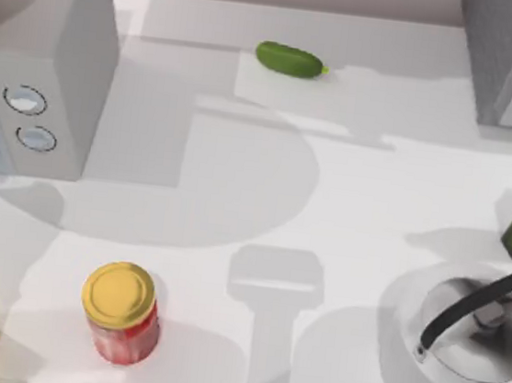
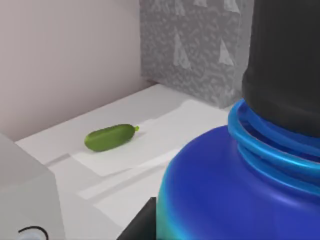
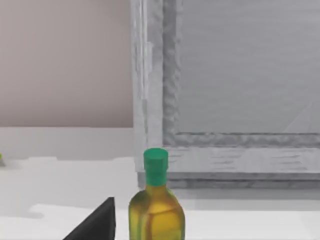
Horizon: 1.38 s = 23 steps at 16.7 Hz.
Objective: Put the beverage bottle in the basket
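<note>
Metallic inside of the basket holds no bottle.

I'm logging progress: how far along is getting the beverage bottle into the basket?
Done: nothing yet; the basket, at the table's right, holds no bottle. In hand: the left gripper is right at the beverage bottle, at the table's left edge; whether it grips, I cannot tell. Left: carrying it across and lowering it in. The right gripper waits near the olive bottle.

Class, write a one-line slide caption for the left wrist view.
Close-up of the beverage bottle, blue shoulder under a black cap, with a cucumber lying on the white table behind.
</note>
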Available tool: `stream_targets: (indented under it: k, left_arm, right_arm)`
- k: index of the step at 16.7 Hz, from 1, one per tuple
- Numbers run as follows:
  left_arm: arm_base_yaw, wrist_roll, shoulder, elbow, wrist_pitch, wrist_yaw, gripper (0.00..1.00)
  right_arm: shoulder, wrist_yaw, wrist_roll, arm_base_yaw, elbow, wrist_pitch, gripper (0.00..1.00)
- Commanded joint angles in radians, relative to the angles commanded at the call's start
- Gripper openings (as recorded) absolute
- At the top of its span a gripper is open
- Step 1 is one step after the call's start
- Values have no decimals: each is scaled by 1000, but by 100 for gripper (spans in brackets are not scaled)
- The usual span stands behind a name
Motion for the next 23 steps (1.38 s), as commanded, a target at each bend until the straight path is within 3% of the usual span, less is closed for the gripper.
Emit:
stream_targets:
  k: [8, 12, 17, 23]
  left_arm:
    - [20, 16, -9, 2, -29, -1, 0]
    - [19, -18, 78, 105, -59, 3, 0]
    - [23, -90, 309, 424, -115, -13, 0]
    - [15, -170, 638, 989, -163, -35, 0]
  right_arm:
    - [0, 0, 0, 0, 0, 0, 100]
    - [0, 0, 0, 0, 0, 0, 100]
    - [0, 0, 0, 0, 0, 0, 100]
    - [0, 0, 0, 0, 0, 0, 100]
